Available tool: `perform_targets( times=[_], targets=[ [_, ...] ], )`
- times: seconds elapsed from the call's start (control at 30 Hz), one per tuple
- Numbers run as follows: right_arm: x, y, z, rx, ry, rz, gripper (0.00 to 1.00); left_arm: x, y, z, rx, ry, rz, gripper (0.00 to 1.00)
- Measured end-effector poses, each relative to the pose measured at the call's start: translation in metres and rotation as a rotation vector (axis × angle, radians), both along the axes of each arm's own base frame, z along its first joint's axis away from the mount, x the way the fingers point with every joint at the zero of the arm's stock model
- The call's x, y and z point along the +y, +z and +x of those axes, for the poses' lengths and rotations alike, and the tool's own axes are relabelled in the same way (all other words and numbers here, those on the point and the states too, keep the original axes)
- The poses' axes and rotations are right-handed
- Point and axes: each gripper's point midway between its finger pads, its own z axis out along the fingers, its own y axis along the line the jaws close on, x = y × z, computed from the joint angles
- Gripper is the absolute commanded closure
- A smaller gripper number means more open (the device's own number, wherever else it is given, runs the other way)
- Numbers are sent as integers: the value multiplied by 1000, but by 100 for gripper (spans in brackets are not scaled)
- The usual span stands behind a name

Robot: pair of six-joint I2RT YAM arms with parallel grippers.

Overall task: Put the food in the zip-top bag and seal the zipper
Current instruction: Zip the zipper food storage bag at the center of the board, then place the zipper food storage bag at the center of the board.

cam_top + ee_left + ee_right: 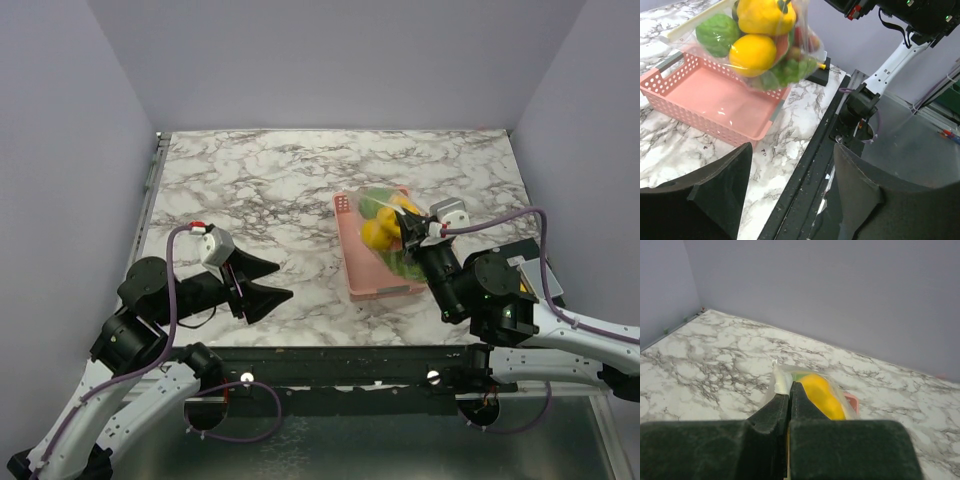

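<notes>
Your widest surface is the marble table [250, 190]. The pink slotted basket [375, 292] lies on it right of centre, in front of the right arm.

Over that basket hangs the zip-top bag [385, 225]. The left wrist view shows it lifted above the basket's floor [715, 100], bulging and tilted, and you cannot tell whether its lowest fold touches the rim.

Your right gripper [415, 232] is at the bag's right side. In its own camera the jaws [790, 400] are pressed fully together, with a flap of the clear plastic pinched between them, so it has hold of the bag.

Your left gripper [283, 279] sits high over the table, well apart from the basket. Its jaws are spread wide with nothing between them, and it points toward the bag [790, 70].

The food is inside the bag: a yellow lemon-like fruit [752, 52], a second yellow piece [765, 15] above it, a green fruit [717, 34] beside them and red pieces [802, 37] behind.

The zipper [695, 25] runs as a whitish strip along the bag's upper edge. You cannot tell whether it is pressed closed.
</notes>
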Motion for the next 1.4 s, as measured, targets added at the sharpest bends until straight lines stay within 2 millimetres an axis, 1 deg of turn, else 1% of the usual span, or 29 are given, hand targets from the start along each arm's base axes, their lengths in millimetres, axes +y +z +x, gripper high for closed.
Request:
perform_targets(
  times=[0.1, 0.17, 0.3, 0.5, 0.63, 0.93, 1.13, 1.3, 1.4],
  targets=[
    [1, -5, 0, 12, 4, -11, 100, 0, 5, 3, -15, 9, 3, 26],
    [3, -7, -1, 19, 15, -23, 99, -1, 8, 5, -23, 13, 7, 25],
    [11, -11, -5, 32, 67, -30, 99, -2, 11, 10, -36, 16, 19, 22],
    [31, -8, -17, 54, 204, -11, 99, -2, 23, 11, -78, 15, 23, 20],
    [45, -6, -30, 81, 312, -2, 99, -1, 29, 11, -109, 14, 24, 16],
    [71, -6, -57, 145, 518, -7, 99, -7, 22, 20, -117, 2, 64, 15],
    [89, -11, -73, 205, 628, -27, 99, -10, 21, 21, -128, -16, 77, 15],
    [97, -20, -86, 244, 704, -45, 99, -12, 21, 17, -135, -41, 78, 15],
    [101, -21, -95, 256, 758, -52, 99, -14, 15, 13, -129, -70, 80, 16]
  ],
)
